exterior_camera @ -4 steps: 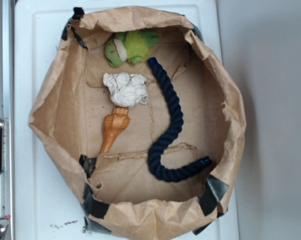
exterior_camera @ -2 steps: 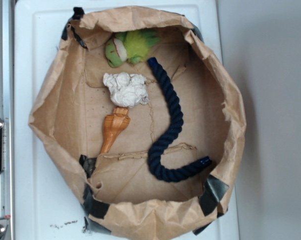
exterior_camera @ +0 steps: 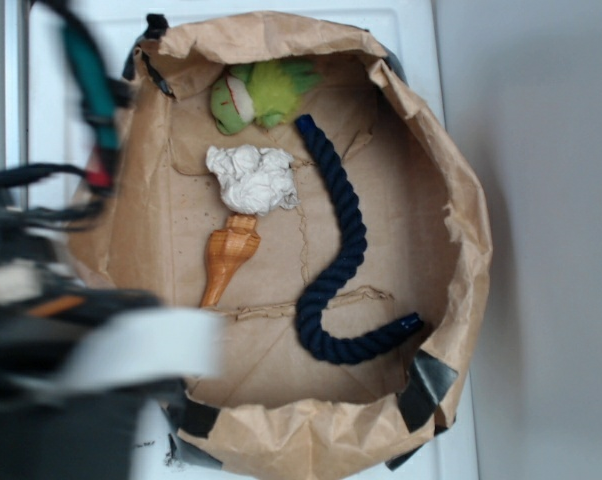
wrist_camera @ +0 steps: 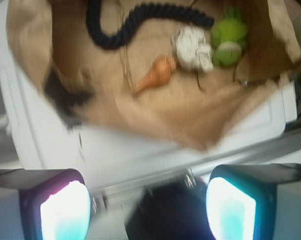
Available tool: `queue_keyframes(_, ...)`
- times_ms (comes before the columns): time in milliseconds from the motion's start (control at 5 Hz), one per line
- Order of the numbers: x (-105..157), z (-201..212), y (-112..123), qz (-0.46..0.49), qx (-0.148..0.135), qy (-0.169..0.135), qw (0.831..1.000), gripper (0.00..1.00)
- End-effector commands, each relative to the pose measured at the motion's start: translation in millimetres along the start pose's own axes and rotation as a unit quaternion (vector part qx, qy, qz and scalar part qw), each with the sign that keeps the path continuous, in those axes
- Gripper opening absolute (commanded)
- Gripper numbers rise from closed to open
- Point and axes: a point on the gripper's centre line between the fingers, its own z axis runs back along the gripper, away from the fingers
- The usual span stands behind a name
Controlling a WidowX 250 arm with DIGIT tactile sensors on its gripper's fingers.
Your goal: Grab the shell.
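Gripper (wrist_camera: pixel 148 210) fingers sit wide apart, low in the wrist picture; shell (wrist_camera: pixel 158 73) lies above, slanted.

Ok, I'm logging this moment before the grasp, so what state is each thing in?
Orange-tan conch shell: lying flat in the bag, ungrasped, touching the paper wad.
White crumpled paper wad: loose.
Dark blue rope: curved, lying loose.
Green plush toy: lying against the bag wall.
Brown paper bag: open.
Gripper: open, empty.
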Motion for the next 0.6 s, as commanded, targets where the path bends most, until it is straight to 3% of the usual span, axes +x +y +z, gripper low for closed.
queue_keyframes(0, 96, -4, 23, 0.189, -0.068, -0.065, 0.977, 1.00)
queue_keyframes(400, 79, 5, 84, 0.212, -0.101, -0.036, 0.971, 1.00)
